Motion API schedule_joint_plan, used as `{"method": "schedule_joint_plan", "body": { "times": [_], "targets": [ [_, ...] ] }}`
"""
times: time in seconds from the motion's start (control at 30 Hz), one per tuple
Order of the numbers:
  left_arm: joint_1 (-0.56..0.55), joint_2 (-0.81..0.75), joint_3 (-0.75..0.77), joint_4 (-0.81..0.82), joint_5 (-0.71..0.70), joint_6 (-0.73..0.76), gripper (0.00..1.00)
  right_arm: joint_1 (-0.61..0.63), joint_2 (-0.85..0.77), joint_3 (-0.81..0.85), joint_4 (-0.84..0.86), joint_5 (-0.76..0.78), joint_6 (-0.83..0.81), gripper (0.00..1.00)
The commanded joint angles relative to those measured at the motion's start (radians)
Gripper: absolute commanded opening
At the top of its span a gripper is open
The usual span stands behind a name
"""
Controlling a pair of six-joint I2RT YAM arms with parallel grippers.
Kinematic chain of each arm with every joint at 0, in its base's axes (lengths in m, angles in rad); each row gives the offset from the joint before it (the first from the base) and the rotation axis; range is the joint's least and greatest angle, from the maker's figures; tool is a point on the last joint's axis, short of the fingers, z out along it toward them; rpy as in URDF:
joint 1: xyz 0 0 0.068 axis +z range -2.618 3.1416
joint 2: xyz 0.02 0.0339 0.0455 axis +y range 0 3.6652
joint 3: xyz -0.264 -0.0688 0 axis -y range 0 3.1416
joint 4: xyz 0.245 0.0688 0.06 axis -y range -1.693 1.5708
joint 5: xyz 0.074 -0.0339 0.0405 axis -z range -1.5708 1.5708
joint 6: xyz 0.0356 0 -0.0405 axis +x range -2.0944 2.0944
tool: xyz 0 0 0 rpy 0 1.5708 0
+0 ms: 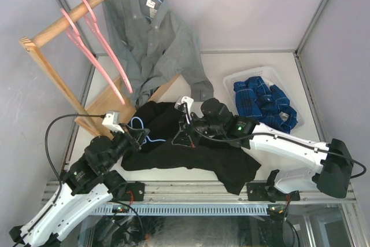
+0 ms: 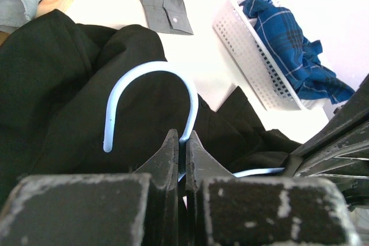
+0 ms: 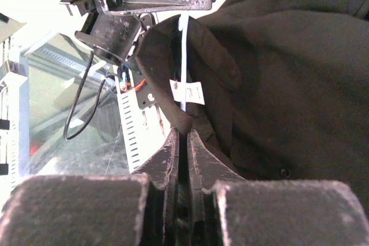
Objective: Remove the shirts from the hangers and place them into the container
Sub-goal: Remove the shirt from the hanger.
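The black shirt [image 1: 191, 148] lies spread on the table between both arms, with a light-blue wire hanger [image 2: 151, 78] still inside its collar. My left gripper [image 2: 184, 137] is shut on the stem of that hanger just below the hook, and shows from above at the shirt's left [image 1: 140, 133]. My right gripper [image 3: 183, 132] is shut on the black shirt's collar edge [image 3: 173, 113], beside the neck label [image 3: 187, 91]. A grey shirt [image 1: 151, 39] hangs on the rack. The blue plaid shirt [image 1: 263, 103] lies in the white container [image 1: 245, 77].
A wooden rack [image 1: 69, 17] stands at the back left with two bare pink hangers [image 1: 95, 41] on its bar. The grey shirt's sleeve and cuff [image 2: 164, 5] trail onto the table behind the black shirt. The container's mesh wall [image 2: 248, 56] lies to the right.
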Motion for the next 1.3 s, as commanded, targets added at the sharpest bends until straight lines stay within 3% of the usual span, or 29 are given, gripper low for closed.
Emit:
{"method": "schedule_joint_plan", "body": {
  "times": [0.0, 0.27, 0.47, 0.63, 0.83, 1.07, 1.13, 1.27],
  "targets": [
    [0.01, -0.031, 0.061, -0.071, -0.19, -0.016, 0.0, 0.007, -0.085, 0.041, 0.002, 0.025, -0.031, 0.0],
    [0.009, -0.02, 0.126, -0.248, -0.364, -0.078, 0.0, 0.007, -0.176, 0.033, -0.068, 0.199, -0.098, 0.0],
    [0.009, -0.078, 0.12, -0.275, -0.445, -0.114, 0.0, 0.007, -0.285, -0.047, -0.092, 0.352, -0.163, 0.0],
    [0.009, -0.125, 0.125, -0.286, -0.482, -0.13, 0.0, 0.007, -0.367, -0.131, -0.077, 0.243, -0.222, 0.0],
    [0.008, -0.163, 0.106, -0.19, -0.394, -0.067, 0.0, -0.012, -0.316, -0.145, -0.167, 0.352, -0.166, 0.0],
    [0.009, -0.144, 0.095, -0.117, -0.297, -0.048, 0.0, -0.009, -0.26, -0.125, -0.07, 0.169, -0.152, 0.0],
    [0.009, -0.128, 0.1, -0.119, -0.289, -0.048, 0.0, -0.01, -0.277, -0.124, -0.049, 0.171, -0.158, 0.07],
    [0.009, -0.099, 0.107, -0.118, -0.256, -0.009, 0.0, -0.009, -0.334, -0.125, -0.056, 0.281, -0.189, 0.31]
  ]
}}
